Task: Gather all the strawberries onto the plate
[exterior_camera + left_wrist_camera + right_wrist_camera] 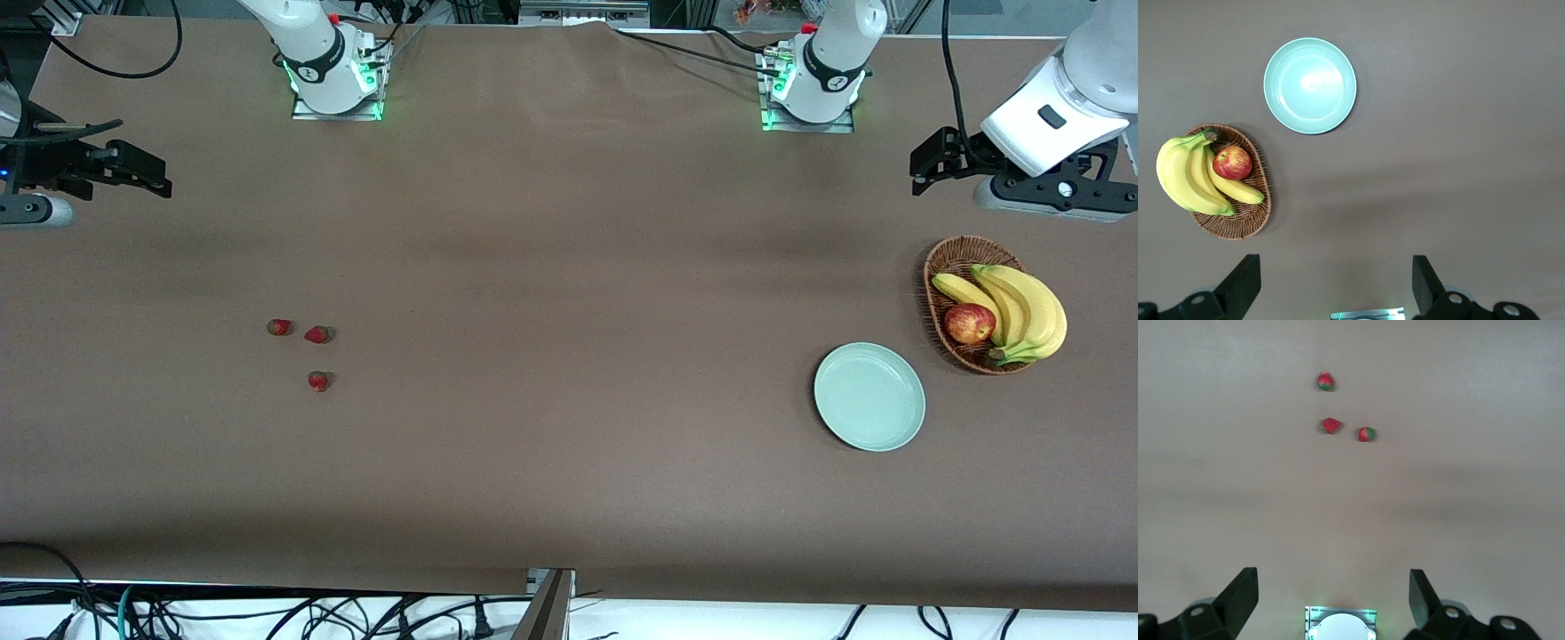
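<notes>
— Since the berries (317, 381) look tiny and soft, how should a claw take one?

— Lightly, I'd judge, across the red flanks below the cap. All three lie on the bench toward the right arm's end, well apart from the bare plate (869, 396).

— And the claws?

— Right claw (1331, 593) hangs wide and holds nothing, above the bench, berries in its view. Left claw (1337, 280) waits near the basket (942, 267), equally wide, holding nothing.

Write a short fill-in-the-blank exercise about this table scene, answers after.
1. The number of strawberries on the table is ____.
2. The plate holds ____.
3. The apple lies in the basket beside the ____.
4. Both end effectors, left and right, are ____.

Answers: three; nothing; bananas; open
</notes>
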### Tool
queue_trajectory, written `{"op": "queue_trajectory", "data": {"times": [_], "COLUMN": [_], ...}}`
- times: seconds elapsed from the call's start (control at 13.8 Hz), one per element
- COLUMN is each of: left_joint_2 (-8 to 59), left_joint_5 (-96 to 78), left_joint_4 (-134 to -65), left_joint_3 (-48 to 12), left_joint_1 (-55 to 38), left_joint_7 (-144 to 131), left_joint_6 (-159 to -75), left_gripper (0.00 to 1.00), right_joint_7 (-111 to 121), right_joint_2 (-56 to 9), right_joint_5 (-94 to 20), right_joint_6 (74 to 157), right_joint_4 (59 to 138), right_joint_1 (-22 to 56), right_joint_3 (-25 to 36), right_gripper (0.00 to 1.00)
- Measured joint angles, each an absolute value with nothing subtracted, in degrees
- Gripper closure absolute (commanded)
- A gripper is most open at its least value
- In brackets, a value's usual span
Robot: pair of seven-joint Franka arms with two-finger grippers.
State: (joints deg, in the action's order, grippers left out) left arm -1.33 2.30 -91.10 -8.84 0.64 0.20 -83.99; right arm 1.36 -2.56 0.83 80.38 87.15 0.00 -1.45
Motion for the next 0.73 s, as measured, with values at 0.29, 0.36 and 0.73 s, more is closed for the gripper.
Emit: {"op": "queue_trajectory", "data": {"times": [0.29,0.36,0.73], "left_joint_2": [-1.3,-1.3,-1.3], "left_joint_5": [2.3,2.3,2.3], "left_joint_4": [-91.1,-91.1,-91.1], "left_joint_3": [-8.8,-8.8,-8.8], "left_joint_1": [0.6,0.6,0.6], "left_joint_7": [0.2,0.2,0.2], "left_joint_6": [-84.0,-84.0,-84.0], "left_gripper": [0.0,0.0,0.0], "right_joint_7": [1.4,1.4,1.4], "right_joint_2": [-2.6,-2.7,-5.7], "right_joint_5": [0.8,0.8,0.8], "right_joint_6": [80.4,80.4,83.1], "right_joint_4": [87.1,87.1,87.1], "right_joint_1": [0.1,0.1,0.0], "right_joint_3": [-1.5,-1.5,-1.5], "right_gripper": [0.0,0.0,0.0]}}
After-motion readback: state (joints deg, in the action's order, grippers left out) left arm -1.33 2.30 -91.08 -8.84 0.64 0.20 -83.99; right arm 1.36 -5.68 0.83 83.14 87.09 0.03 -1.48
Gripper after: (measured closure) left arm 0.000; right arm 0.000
